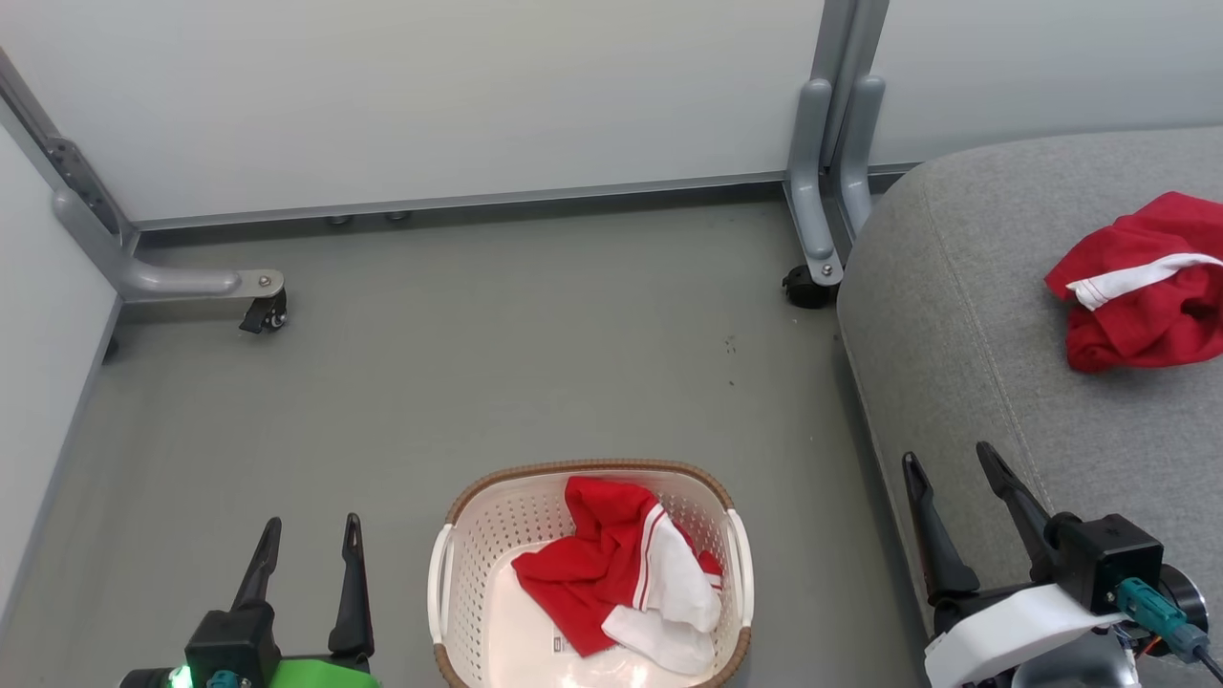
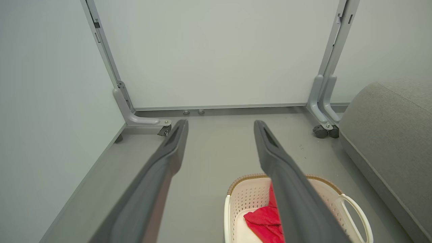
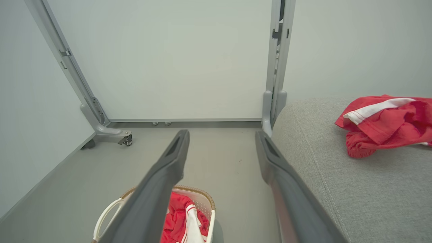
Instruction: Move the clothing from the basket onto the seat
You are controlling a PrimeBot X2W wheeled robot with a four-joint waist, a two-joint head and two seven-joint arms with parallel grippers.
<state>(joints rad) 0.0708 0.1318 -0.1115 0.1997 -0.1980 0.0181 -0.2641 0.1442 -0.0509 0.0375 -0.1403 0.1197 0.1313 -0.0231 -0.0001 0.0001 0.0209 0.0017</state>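
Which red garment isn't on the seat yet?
The red jersey crumpled in the basket on the floor; the other red jersey lies on the grey seat cushion.

A pale partition panel (image 1: 430, 96) stands at the back of the grey floor (image 1: 478, 363). At its left end a grey metal foot (image 1: 182, 279) carries a small caster (image 1: 266, 312). At its right end twin grey posts (image 1: 836, 162) meet a black caster (image 1: 805, 287). Dark specks (image 1: 731, 344) lie before it.

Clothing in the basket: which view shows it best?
Head view: the red-and-white garment lies unobstructed in the basket. Left wrist view catches a red corner behind that tool's finger; right wrist view shows part, cut by the bottom edge.
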